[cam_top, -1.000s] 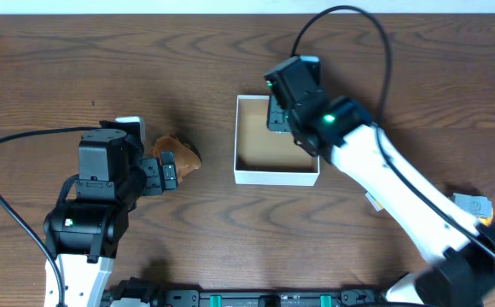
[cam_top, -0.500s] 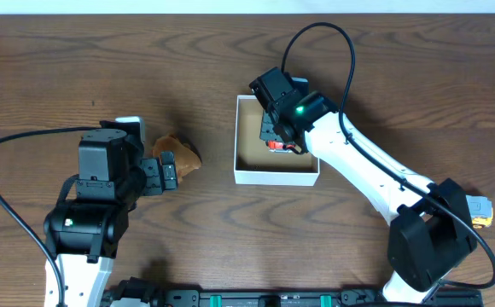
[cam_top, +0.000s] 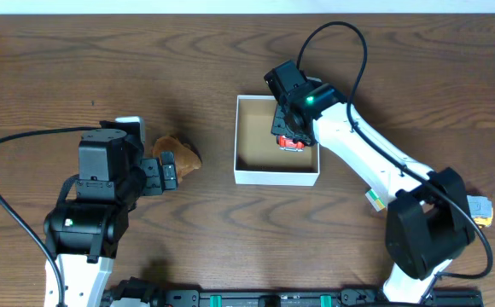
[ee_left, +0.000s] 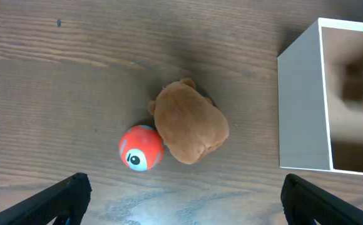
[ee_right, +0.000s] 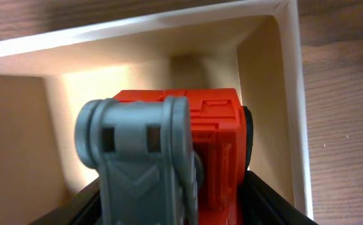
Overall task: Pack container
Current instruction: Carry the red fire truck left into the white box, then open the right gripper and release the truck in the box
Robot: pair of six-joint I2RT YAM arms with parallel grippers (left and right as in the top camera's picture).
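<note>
The container [cam_top: 277, 177], a small square white-walled box with a tan inside, stands at the table's middle. It also shows in the left wrist view [ee_left: 303, 112] and the right wrist view [ee_right: 138, 28]. My right gripper [cam_top: 286, 128] [ee_right: 175, 200] is inside its right side, shut on a red and grey toy vehicle [cam_top: 293, 143] [ee_right: 216, 144]. My left gripper [cam_top: 169, 170] [ee_left: 194, 200] is open and empty, high above a brown plush [cam_top: 183, 153] [ee_left: 191, 125] and an orange ball [ee_left: 141, 147] left of the box.
A yellow and grey object [cam_top: 478, 209] lies at the right edge, and a small white piece [cam_top: 373, 199] lies near the right arm. Black cables loop over the table at the left and above the box.
My right gripper has swung from the box's back right corner to its right side, and the red toy now shows in it inside the box. The left arm has not moved.
</note>
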